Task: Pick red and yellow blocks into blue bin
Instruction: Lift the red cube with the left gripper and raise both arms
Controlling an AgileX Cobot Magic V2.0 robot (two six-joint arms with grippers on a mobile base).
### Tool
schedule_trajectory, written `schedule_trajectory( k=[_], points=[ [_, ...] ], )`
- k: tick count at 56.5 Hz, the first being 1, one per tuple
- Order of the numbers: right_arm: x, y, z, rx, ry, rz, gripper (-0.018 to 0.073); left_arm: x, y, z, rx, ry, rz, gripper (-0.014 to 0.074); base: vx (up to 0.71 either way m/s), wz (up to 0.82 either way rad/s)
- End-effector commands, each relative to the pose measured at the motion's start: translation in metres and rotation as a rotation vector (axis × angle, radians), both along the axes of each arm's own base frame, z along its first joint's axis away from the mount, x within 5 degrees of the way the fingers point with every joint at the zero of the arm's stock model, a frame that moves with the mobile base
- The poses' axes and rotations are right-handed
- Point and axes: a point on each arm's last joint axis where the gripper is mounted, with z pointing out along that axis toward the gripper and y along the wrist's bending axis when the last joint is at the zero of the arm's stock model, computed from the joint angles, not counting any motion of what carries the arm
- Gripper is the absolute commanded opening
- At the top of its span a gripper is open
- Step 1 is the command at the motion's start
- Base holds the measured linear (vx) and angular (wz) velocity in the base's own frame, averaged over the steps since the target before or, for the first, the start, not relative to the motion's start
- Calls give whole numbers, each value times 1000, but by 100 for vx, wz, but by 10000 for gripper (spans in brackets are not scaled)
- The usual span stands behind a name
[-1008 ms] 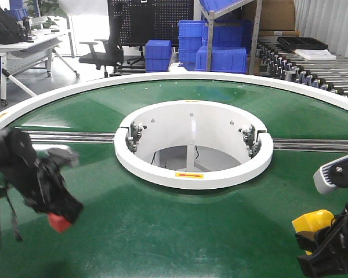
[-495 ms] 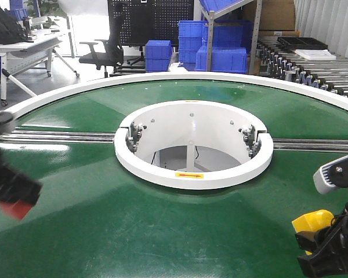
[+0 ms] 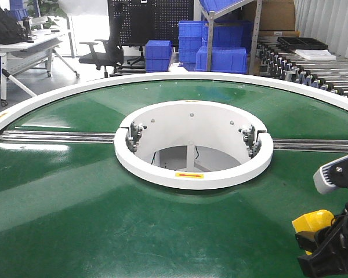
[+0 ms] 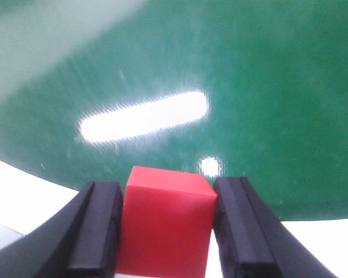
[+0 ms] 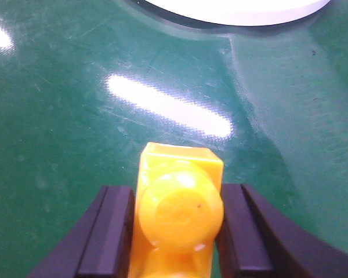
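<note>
Near right, over the green belt [image 3: 133,231], the right gripper [image 5: 174,196] is clamped on the yellow brick [image 5: 180,214] — both black pads tight against its sides, one stud facing the wrist camera. Seen only from its own wrist, the left gripper [image 4: 167,190] squeezes the red cube [image 4: 165,231] above the belt's white edge [image 4: 23,197]. Farther off — the white central ring [image 3: 191,174], then blue crates [image 3: 220,58]

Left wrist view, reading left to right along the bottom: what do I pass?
Black finger → red cube → second black finger. Both fingers press against the cube's sides.
</note>
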Motion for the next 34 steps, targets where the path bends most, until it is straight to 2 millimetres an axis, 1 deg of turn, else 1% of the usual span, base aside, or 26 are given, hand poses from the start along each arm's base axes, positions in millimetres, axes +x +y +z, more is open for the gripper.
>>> schedule_trajectory(
  k=[1, 4, 8, 15, 23, 34],
  points=[
    [0, 0, 18, 19, -114, 8, 226, -18, 3, 11, -38, -203, 23, 271, 0, 0],
    [0, 0, 18, 19, -114, 8, 226, -28, 5, 12, -44, -247, 45, 272, 0, 0],
    [0, 0, 18, 19, -114, 8, 226, -33, 8, 13, -47, -265, 70, 272, 0, 0],
    [0, 0, 18, 19, -114, 8, 226, -29, 11, 12, -4, -260, 88, 272, 0, 0],
    [0, 0, 18, 19, -114, 8, 226, -28, 11, 16, -7, -296, 89, 272, 0, 0],
    [0, 0, 18, 19, -114, 8, 226, -28, 11, 15, -11, -293, 89, 272, 0, 0]
  ],
)
